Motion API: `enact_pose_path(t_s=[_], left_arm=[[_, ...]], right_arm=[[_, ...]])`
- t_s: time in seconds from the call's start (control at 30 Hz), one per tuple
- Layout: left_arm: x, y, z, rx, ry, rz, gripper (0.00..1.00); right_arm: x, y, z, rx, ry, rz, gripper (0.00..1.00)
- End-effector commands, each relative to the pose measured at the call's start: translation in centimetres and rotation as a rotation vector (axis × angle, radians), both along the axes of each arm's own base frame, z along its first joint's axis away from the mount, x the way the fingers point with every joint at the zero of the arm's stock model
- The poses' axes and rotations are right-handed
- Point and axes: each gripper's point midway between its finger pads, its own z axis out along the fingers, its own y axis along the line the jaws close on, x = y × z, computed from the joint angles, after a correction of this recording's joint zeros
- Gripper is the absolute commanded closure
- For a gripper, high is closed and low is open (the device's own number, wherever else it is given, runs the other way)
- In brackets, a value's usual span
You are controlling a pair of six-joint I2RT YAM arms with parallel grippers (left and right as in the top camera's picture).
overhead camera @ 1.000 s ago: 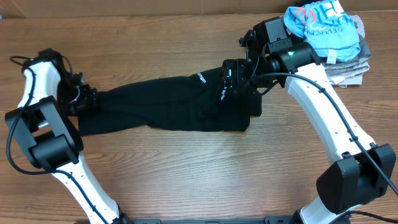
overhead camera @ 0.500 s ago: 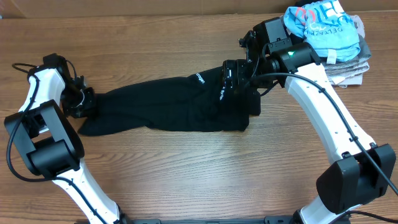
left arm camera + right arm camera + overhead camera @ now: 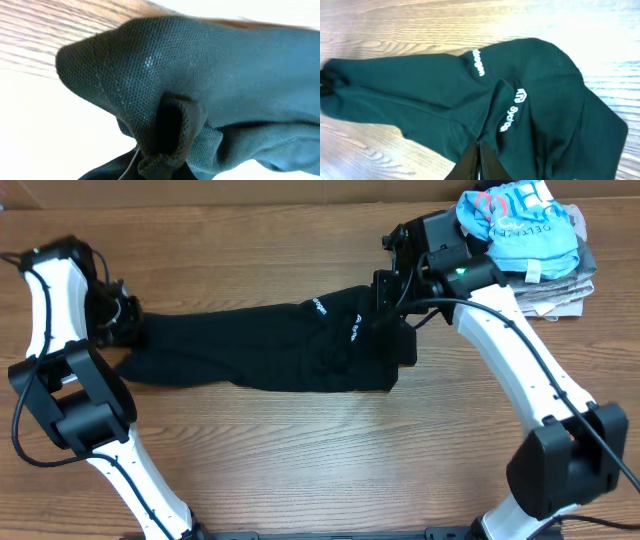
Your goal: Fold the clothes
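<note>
Left gripper (image 3: 122, 325) is clamped on the narrow left end of the black garment (image 3: 260, 345), where its wrist view shows fine open mesh bunched into a rounded fold with a thin thread hanging below. The right gripper (image 3: 385, 300) has its fingers pressed together above the cloth beside the white printed lettering (image 3: 509, 111). The garment lies along the wood-grain surface (image 3: 300, 460), long and tapered, wider and squared at its right end. A folded stack topped by a light blue shirt (image 3: 520, 225) sits at the far right. Compared with half a second ago, the left arm has moved upward, lifting the left end of the cloth.
</note>
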Motion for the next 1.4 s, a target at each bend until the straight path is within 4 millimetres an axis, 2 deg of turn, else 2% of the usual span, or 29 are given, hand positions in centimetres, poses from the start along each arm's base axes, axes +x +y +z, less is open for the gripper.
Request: enact_pose_path(t_s=[0.0,0.27,0.37,0.77,0.93,1.1,1.2,1.23,1.3,1.37], left_arm=[[1.1,-0.5,2.7,0.01,-0.053,-0.05,0.96],[1.7,-2.9,5.7,0.013,-0.076,-0.141,0.96],[2.0,-4.9,5.8,0.008,-0.07,-0.195,0.96],[3.5,-19.3,5.6,-0.017,-0.11,-0.493,0.96],[3.7,-24.6,5.4,-0.017,-0.153,-0.569,0.96],[3.4,-27.5,4.5,-0.014,-0.155,-0.634,0.91],[3.3,-28.0,3.6,-0.021,-0.131,-0.644,0.9],[3.2,-28.1,3.2,-0.027,-0.121,-0.641,0.88],[3.0,-28.4,2.6,-0.047,-0.101,-0.633,0.79],[2.9,-28.7,2.2,-0.068,-0.089,-0.631,0.42]], right_arm=[[-0.4,0.2,-3.5,0.008,0.092,-0.019,0.96],[-0.3,0.4,-9.8,-0.02,0.222,-0.043,0.96],[-0.3,0.6,-10.9,0.001,0.259,-0.051,0.96],[1.2,-1.4,-9.6,0.065,0.239,-0.09,0.96],[2.5,-3.0,-7.4,0.098,0.173,-0.108,0.96],[3.3,-5.1,-3.7,0.158,0.094,-0.125,0.96],[3.3,-6.0,-2.3,0.174,0.067,-0.127,0.96],[3.3,-6.3,-2.1,0.175,0.064,-0.132,0.96],[3.2,-6.6,-1.8,0.173,0.056,-0.12,0.96],[2.9,-6.8,-2.0,0.171,0.07,-0.127,0.94]])
